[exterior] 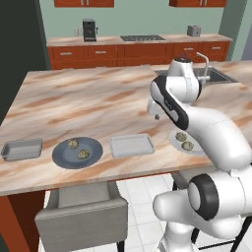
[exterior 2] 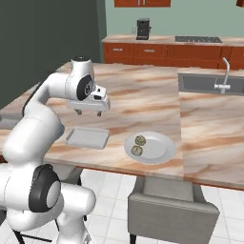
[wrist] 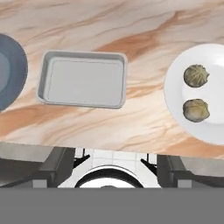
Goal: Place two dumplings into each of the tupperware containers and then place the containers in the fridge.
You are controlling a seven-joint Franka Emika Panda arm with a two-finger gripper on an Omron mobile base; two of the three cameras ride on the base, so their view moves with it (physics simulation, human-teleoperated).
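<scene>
Two tupperware containers stand empty near the island's front edge, one at the far left (exterior: 22, 149) and one in the middle (exterior: 131, 145) (exterior 2: 87, 137) (wrist: 83, 78). Between them a blue-grey plate (exterior: 64, 156) carries two dumplings (exterior: 73, 143) (exterior: 83, 154). Right of the middle container, a white plate (exterior 2: 159, 147) (wrist: 175, 96) carries two more dumplings (exterior 2: 140, 140) (exterior 2: 137, 150) (wrist: 196, 75) (wrist: 196, 110). My gripper (exterior 2: 89, 112) (exterior: 156, 115) hangs open and empty above the counter, between the middle container and the white plate. The fridge is out of view.
A sink with a faucet (exterior: 204, 64) (exterior 2: 224, 76) is set into the island's far right. Grey chairs (exterior: 81, 214) (exterior 2: 167, 209) are tucked under the front edge. A coffee machine (exterior: 89, 29) and a cooktop (exterior: 142, 37) sit on the back counter.
</scene>
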